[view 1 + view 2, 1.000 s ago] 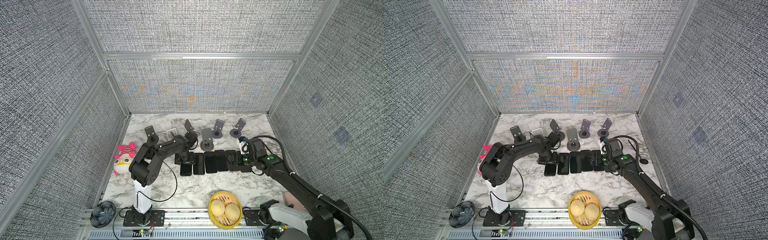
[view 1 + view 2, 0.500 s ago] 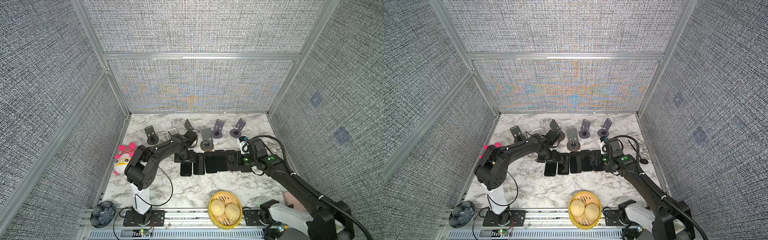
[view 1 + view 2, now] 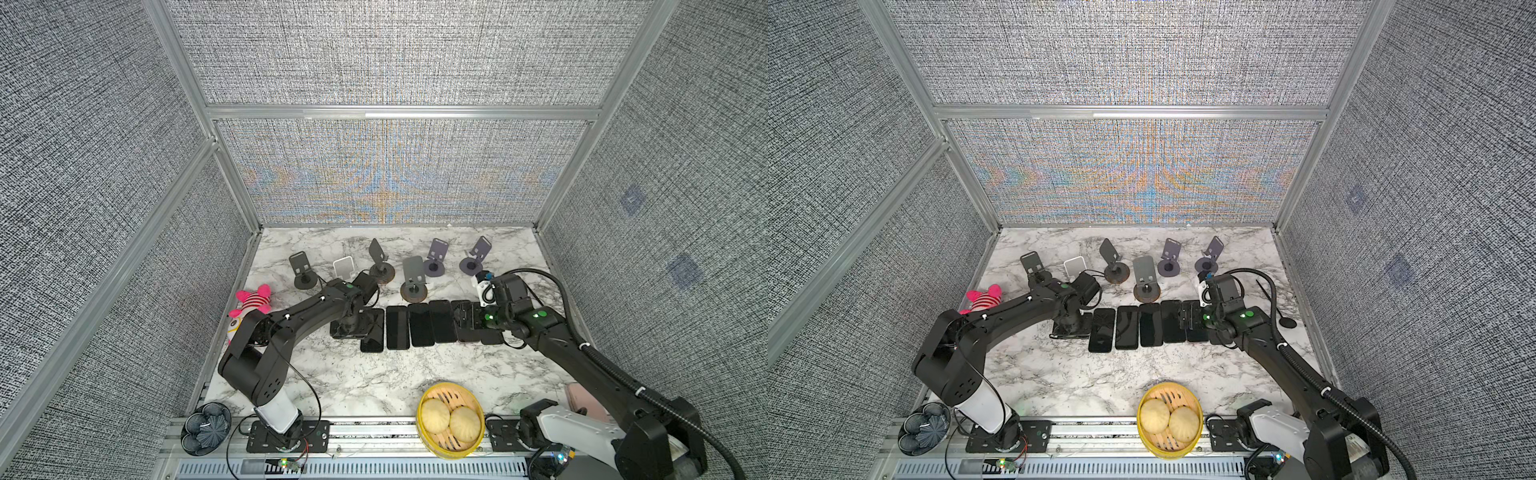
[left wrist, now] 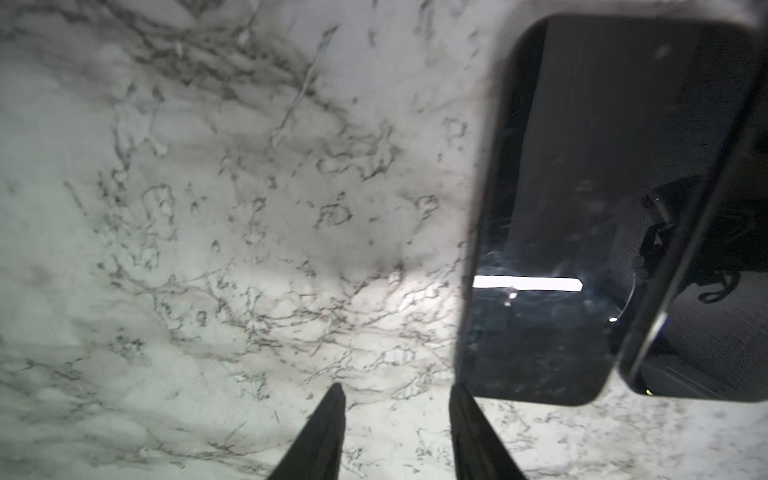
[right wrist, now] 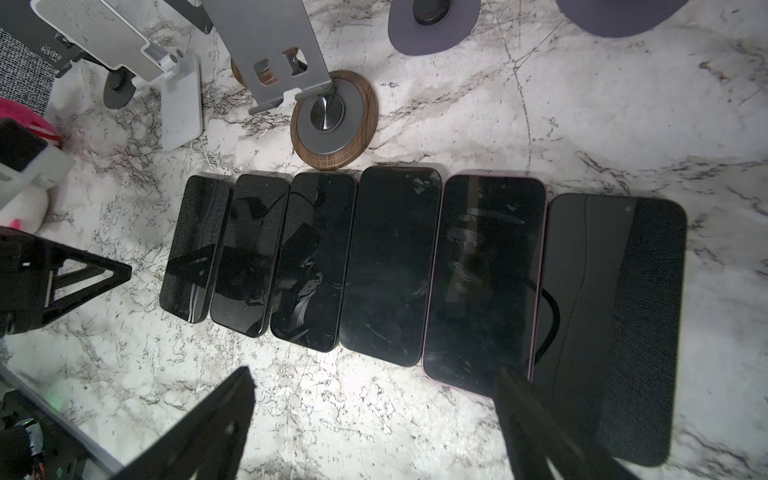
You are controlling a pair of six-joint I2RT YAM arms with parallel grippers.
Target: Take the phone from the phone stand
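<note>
Marble tabletop (image 4: 208,208) lies bare under my left claw (image 4: 397,386), tips narrowly parted, empty; phone (image 4: 561,187) lies flat, long edge just beside one tip. My right claw (image 5: 374,374) gapes wide, empty, above phone row (image 5: 386,270).

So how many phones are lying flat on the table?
6, flat in one row before the stands. From the left gripper's end: first phone, second phone, third phone, fourth phone, pink-edged fifth phone, sixth phone. More could hide under the arms.

We are reading no text, brand, label or number anywhere; the black glass phone screens (image 5: 390,266) are showing only reflections.
</note>
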